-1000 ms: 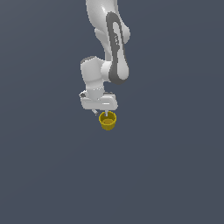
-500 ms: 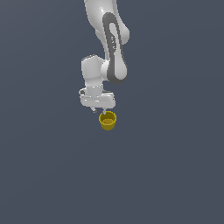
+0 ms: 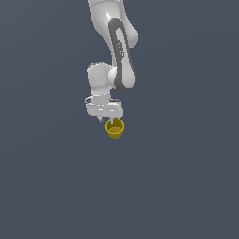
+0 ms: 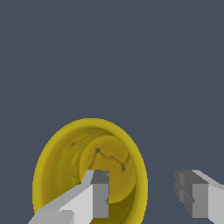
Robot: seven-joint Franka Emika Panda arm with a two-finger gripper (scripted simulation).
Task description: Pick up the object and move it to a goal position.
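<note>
Mustard-yellow, the cup [image 3: 115, 129] sat upright just below the white gripper [image 3: 105, 119] on the plain grey-blue surface [image 3: 56, 186]. In the wrist view the cup [image 4: 89, 168] showed its hollow inside, with one finger [image 4: 98, 197] reaching down into it and the other outside its wall, the jaws spread wide and gripping nothing.

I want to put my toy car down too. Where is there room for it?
Nearly everywhere: the grey floor is bare on both sides of the exterior view and below the yellow cup. The only crowded spot is at the cup, where the gripper has one finger inside it.
</note>
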